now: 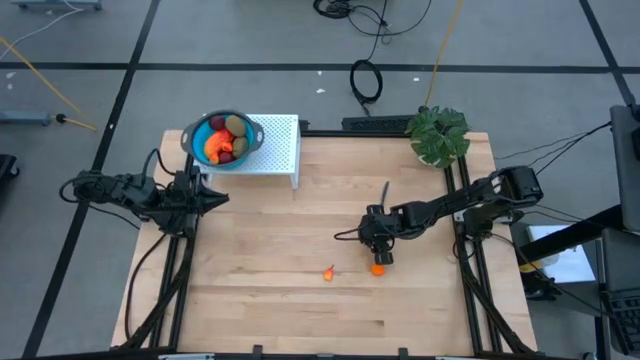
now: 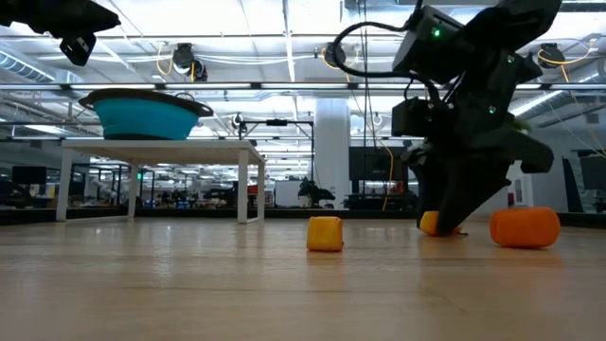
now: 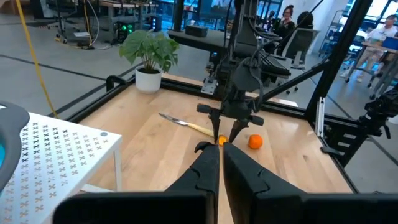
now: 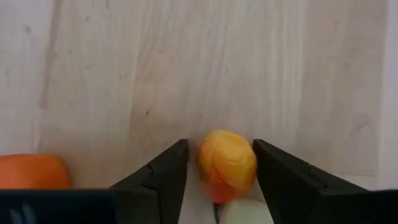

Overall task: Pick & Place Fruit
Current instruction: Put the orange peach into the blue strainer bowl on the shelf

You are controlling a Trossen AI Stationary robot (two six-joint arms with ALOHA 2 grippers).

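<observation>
My right gripper [image 1: 378, 248] points down at the table's middle right and is open. Its fingers stand on either side of a small yellow-orange fruit piece [image 4: 227, 163], which rests on the wood and also shows in the low view [image 2: 434, 224]. A larger orange piece [image 1: 377, 268] lies just nearer, and a small yellow-orange bit [image 1: 329, 272] lies to its left. The blue bowl [image 1: 250, 138] on the white stand holds red, orange and brown-green fruit. My left gripper [image 3: 220, 163] is shut and waits at the table's left edge. My right gripper comes from above with one finger [image 4: 168, 174] on each side of the yellow-orange piece [image 4: 214, 155], which sits on the table. A thin gap shows at one finger. Whether the other finger touches the piece, I cannot tell.
A yellow-handled knife [image 1: 385, 190] lies just beyond the right gripper. A potted plant [image 1: 438, 135] stands at the far right corner. The white perforated stand [image 1: 285, 150] occupies the far left corner. Bare wood spans the near half and the left middle.
</observation>
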